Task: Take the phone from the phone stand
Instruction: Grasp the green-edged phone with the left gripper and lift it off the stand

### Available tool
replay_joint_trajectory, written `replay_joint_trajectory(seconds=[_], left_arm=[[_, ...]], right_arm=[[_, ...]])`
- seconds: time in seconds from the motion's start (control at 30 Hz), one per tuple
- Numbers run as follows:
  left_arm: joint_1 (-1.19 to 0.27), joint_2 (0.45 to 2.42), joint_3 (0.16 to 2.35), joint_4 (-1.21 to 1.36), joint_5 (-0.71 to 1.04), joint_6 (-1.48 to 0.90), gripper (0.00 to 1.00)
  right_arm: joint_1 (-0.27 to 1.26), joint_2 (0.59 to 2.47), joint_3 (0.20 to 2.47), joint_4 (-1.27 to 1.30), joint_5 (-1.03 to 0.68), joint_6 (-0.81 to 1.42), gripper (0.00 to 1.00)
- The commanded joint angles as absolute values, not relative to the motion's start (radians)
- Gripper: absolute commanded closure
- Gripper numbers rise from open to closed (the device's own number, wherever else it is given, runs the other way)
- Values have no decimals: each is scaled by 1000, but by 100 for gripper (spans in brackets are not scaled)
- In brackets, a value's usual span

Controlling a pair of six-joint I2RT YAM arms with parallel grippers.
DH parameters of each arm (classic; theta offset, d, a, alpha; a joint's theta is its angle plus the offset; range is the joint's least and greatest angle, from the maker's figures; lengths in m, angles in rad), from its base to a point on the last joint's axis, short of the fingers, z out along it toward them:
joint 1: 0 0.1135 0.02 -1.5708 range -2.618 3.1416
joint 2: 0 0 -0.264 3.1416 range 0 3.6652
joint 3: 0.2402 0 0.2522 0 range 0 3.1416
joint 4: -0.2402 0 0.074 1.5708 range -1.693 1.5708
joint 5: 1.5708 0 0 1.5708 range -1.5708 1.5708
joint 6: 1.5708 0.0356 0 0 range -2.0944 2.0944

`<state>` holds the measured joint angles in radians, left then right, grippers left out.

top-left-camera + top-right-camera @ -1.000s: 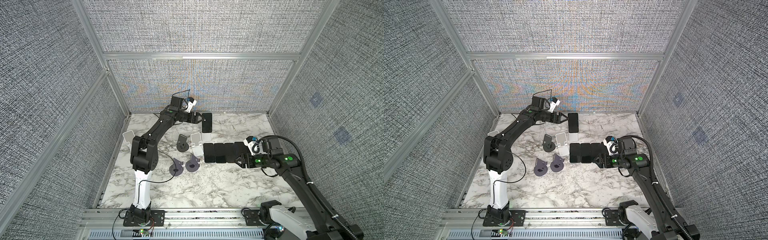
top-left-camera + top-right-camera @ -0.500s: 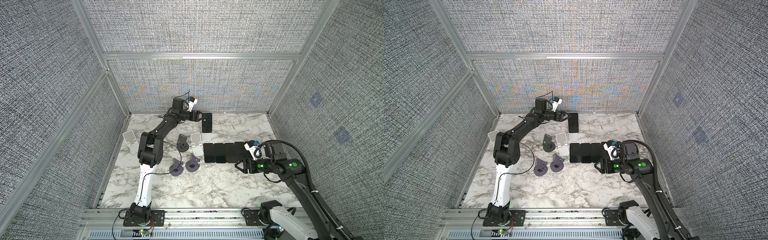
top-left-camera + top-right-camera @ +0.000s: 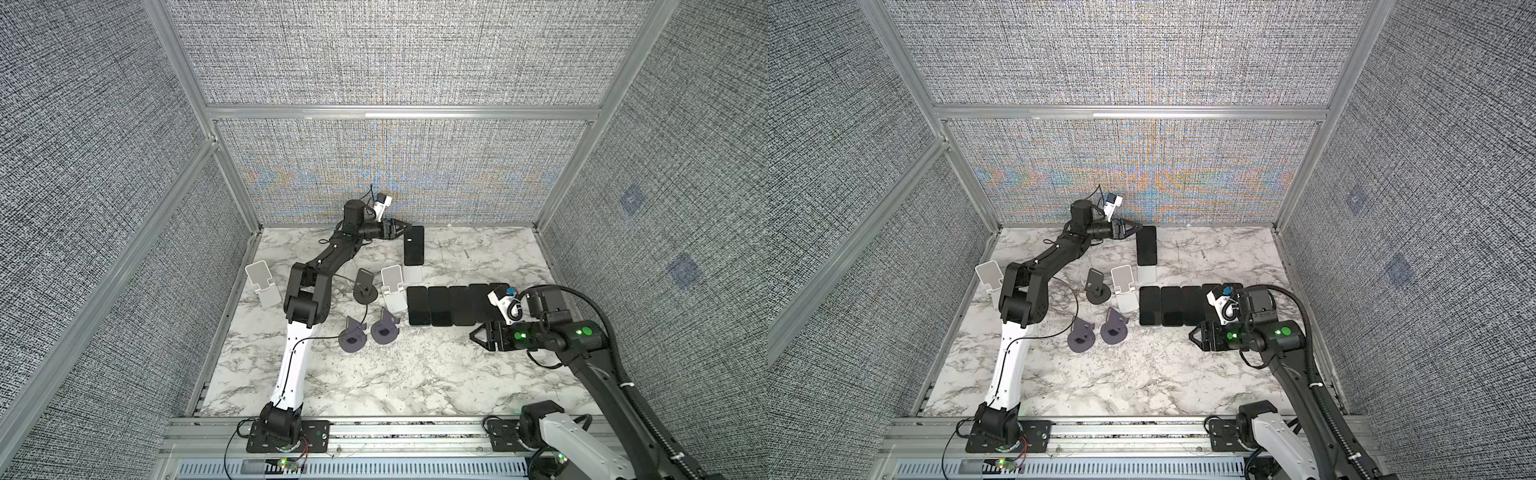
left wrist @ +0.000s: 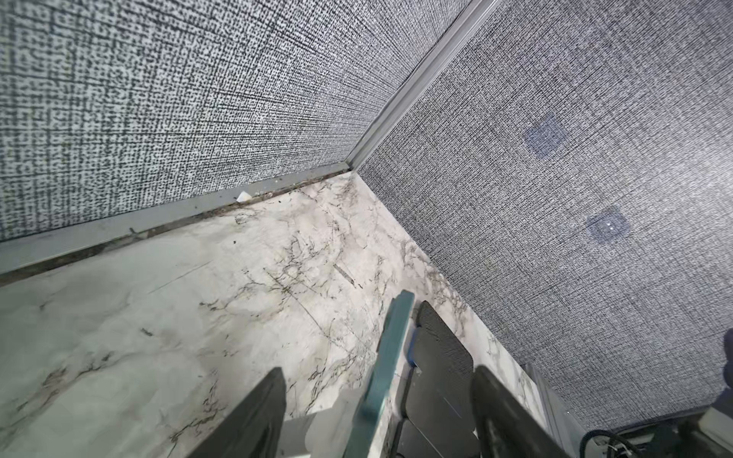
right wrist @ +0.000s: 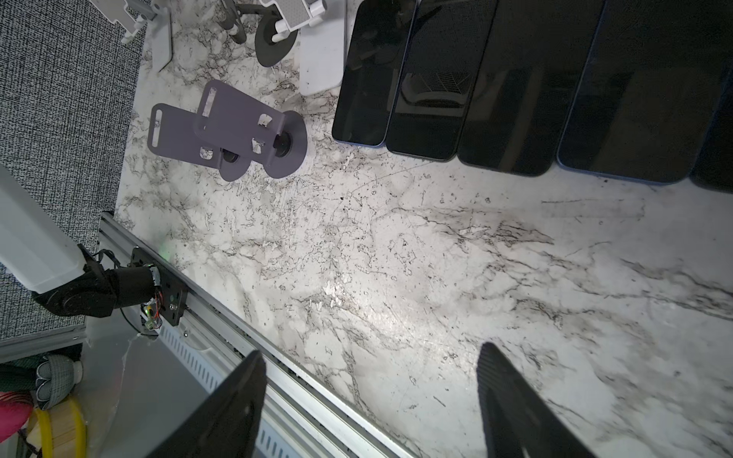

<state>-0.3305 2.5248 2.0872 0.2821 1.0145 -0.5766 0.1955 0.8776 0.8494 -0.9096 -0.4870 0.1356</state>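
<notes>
A dark phone (image 3: 414, 252) (image 3: 1147, 252) stands upright on a white phone stand (image 3: 413, 274) (image 3: 1147, 275) near the back wall. My left gripper (image 3: 408, 228) (image 3: 1139, 228) is open at the phone's top edge. In the left wrist view the phone's teal edge (image 4: 390, 341) runs between the two fingers with a gap on each side, and the gripper (image 4: 378, 372) touches nothing. The white stand (image 4: 329, 420) shows below it. My right gripper (image 3: 473, 333) (image 3: 1192, 334) (image 5: 373, 353) hangs open and empty over bare marble in front of the row of phones.
Several dark phones (image 3: 451, 305) (image 3: 1181, 305) (image 5: 515, 79) lie flat side by side. Empty stands are to their left: two white ones (image 3: 392, 291) (image 3: 262, 282), a black one (image 3: 365, 289) and two purple-grey ones (image 3: 352, 334) (image 3: 385, 328). Fabric walls enclose the table.
My left gripper has shifted a little toward the back wall at the phone's top edge and its jaws have narrowed. My right gripper has drawn back a little from the phone row toward the front.
</notes>
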Motion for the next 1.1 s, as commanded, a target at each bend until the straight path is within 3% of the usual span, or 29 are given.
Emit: replay_joint_trajectory(seconds=[0.0,0.43,1.07], left_arm=[[-333,2537,2086,405,1049,-651,27],[-347,2539,2115,264,1037,-534,45],[-362,2539,2169,69,1002,-392,80]], right_arm=[[196,874,846,-913,-500,141,27],[194,896,847,-902,-492,143,27],[194,898,853,-905,-471,139,28]])
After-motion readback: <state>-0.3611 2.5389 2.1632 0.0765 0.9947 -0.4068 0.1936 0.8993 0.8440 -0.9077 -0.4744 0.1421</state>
